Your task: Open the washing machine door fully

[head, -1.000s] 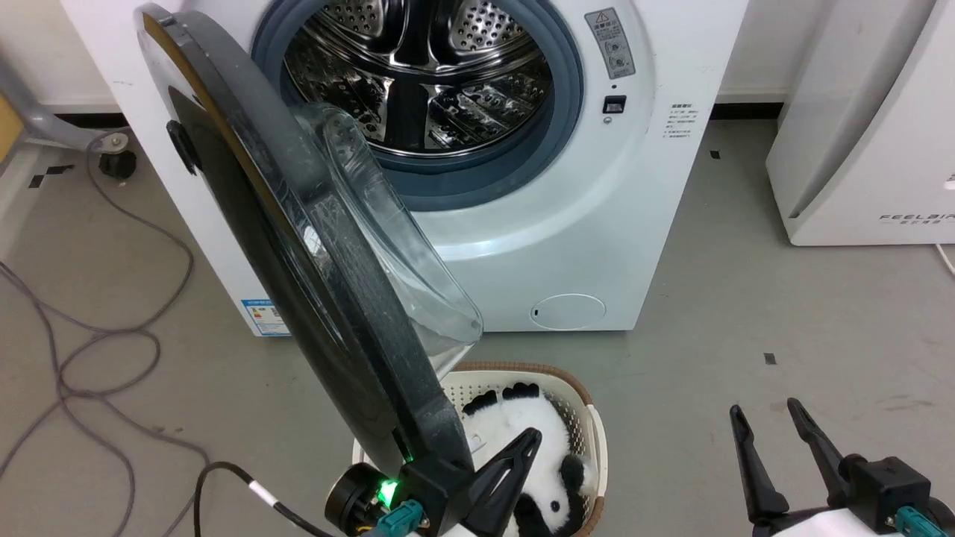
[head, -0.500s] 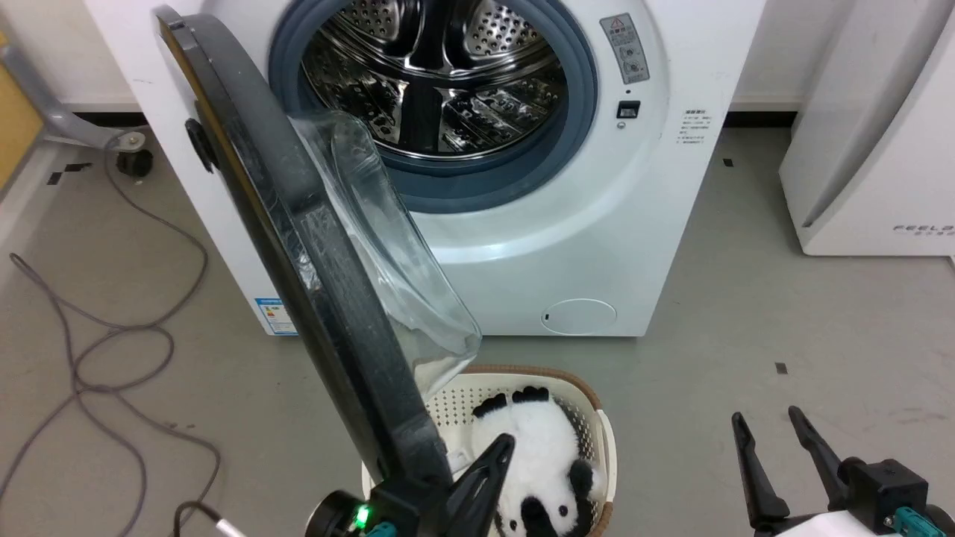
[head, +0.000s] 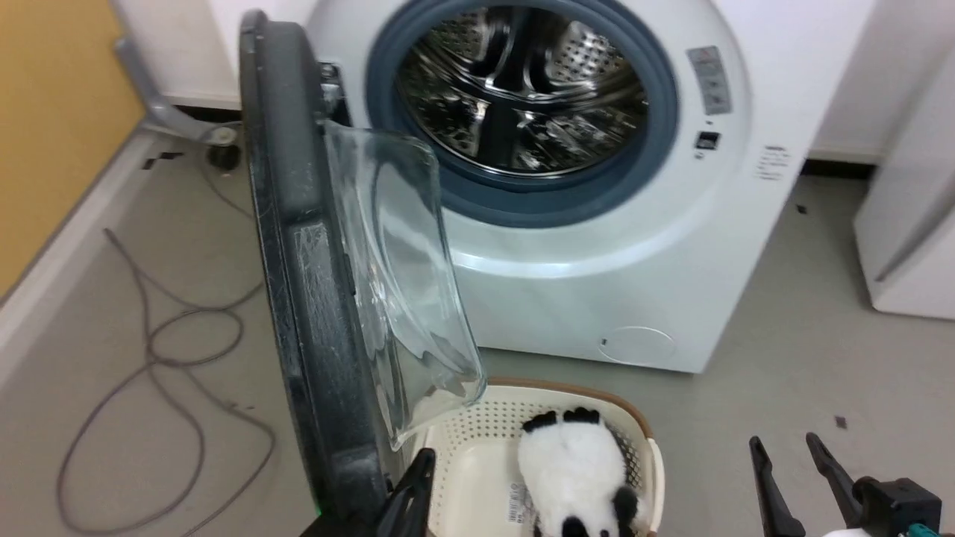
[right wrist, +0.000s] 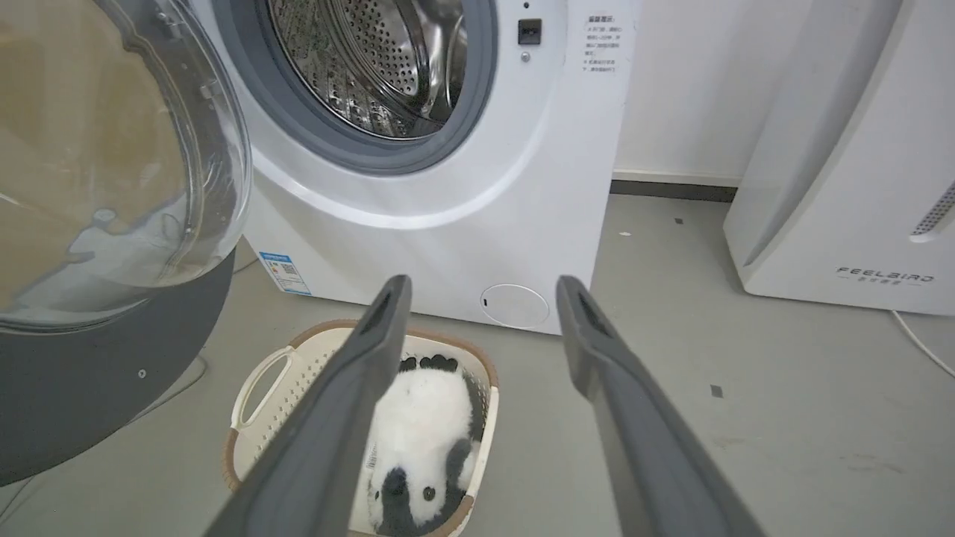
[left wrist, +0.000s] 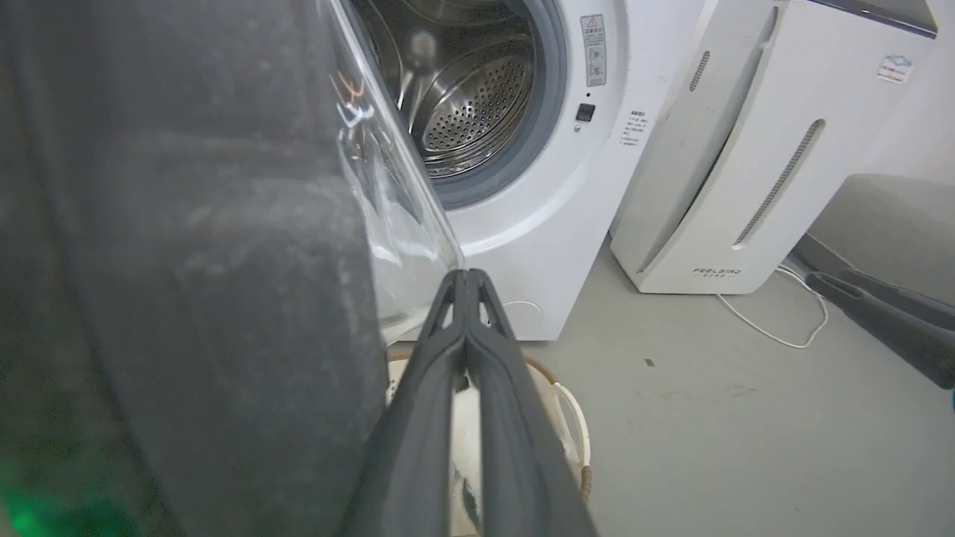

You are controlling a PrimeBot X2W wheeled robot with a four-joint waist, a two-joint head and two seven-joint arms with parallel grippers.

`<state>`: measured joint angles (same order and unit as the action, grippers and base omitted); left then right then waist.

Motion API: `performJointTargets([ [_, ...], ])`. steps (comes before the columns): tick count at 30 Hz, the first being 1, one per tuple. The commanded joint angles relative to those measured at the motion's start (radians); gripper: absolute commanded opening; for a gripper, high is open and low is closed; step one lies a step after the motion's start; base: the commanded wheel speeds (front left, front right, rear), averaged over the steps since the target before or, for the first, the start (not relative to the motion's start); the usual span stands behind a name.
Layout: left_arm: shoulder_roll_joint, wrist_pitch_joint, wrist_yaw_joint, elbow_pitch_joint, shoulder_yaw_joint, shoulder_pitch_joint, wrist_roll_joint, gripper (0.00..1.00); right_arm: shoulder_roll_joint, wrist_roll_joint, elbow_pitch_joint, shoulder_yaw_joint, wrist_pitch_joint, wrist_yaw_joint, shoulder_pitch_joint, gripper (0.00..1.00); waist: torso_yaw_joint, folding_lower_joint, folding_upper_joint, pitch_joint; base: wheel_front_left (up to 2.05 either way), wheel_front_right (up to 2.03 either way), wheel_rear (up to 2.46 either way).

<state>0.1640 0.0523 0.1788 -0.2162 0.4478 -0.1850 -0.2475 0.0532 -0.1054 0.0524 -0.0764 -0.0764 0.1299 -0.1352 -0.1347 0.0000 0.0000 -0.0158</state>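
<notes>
The washing machine door (head: 298, 298) stands open, nearly edge-on in the head view, its matte dark grey inner face toward me and its clear glass bowl (head: 403, 283) bulging toward the steel drum (head: 522, 97). My left gripper (head: 419, 477) sits at the door's lower edge, against the inner face. In the left wrist view the left gripper (left wrist: 464, 274) is shut with nothing between its fingers, and the door (left wrist: 186, 261) fills the left side. My right gripper (head: 791, 447) hangs open at the lower right, away from the door (right wrist: 97, 358); its fingers (right wrist: 373, 350) are spread wide.
A cream laundry basket (head: 477, 440) holding a panda plush toy (head: 574, 470) stands on the floor under the door. Grey cables (head: 149, 350) loop on the floor at left beside a yellow panel (head: 52, 112). A white appliance (left wrist: 746, 149) stands right of the washer (head: 597, 246).
The door has swung wider and now stands edge-on. My left gripper stayed at its lower edge and dropped lower in the picture. The head camera has turned left; the right gripper moved only a little.
</notes>
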Motion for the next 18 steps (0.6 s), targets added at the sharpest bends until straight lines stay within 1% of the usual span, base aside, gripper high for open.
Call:
performJointTargets([
  [1,0.003,0.01,0.017,-0.013,-0.016,-0.021,-0.001,0.0,-0.003,-0.005,-0.007,-0.003,0.003,0.001,-0.016,1.0,-0.044,0.0,0.0,0.013,0.0,0.0,0.0],
  [5,-0.005,0.016,0.041,-0.034,-0.047,-0.045,-0.027,0.0,-0.003,-0.009,-0.011,-0.021,0.009,0.001,-0.025,1.0,-0.093,0.0,0.0,0.017,0.0,0.0,0.0],
  [7,-0.001,0.021,0.053,-0.037,-0.068,-0.051,-0.035,0.0,-0.003,-0.009,-0.012,-0.023,0.01,0.001,-0.029,1.0,-0.115,0.0,0.0,0.018,0.0,0.0,0.0],
  [8,-0.001,0.021,0.053,-0.037,-0.068,-0.051,-0.035,0.0,-0.003,-0.009,-0.012,-0.023,0.01,0.001,-0.029,1.0,-0.115,0.0,0.0,0.018,0.0,0.0,0.0],
  [11,0.013,0.037,0.068,-0.029,-0.116,-0.051,-0.051,0.0,-0.003,-0.011,-0.016,-0.021,0.011,0.001,-0.029,1.0,-0.144,0.0,0.0,0.017,0.0,0.0,0.0],
  [14,0.023,0.047,0.072,-0.015,-0.143,-0.048,-0.061,0.0,-0.003,-0.01,-0.018,-0.017,0.013,0.001,-0.026,1.0,-0.149,0.0,0.0,0.017,0.0,0.0,0.0],
  [15,0.028,0.06,0.071,0.006,-0.175,-0.042,-0.085,0.0,-0.003,-0.01,-0.019,-0.014,0.015,0.001,-0.024,1.0,-0.152,0.0,0.0,0.015,0.0,0.0,0.0],
  [16,0.028,0.06,0.071,0.006,-0.175,-0.042,-0.085,0.0,-0.003,-0.01,-0.019,-0.014,0.015,0.001,-0.024,1.0,-0.152,0.0,0.0,0.015,0.0,0.0,0.0],
  [18,0.031,0.076,0.066,0.03,-0.21,-0.03,-0.116,0.0,-0.003,-0.009,-0.022,-0.01,0.017,0.001,-0.021,1.0,-0.15,0.0,0.0,0.013,0.0,0.0,0.0],
])
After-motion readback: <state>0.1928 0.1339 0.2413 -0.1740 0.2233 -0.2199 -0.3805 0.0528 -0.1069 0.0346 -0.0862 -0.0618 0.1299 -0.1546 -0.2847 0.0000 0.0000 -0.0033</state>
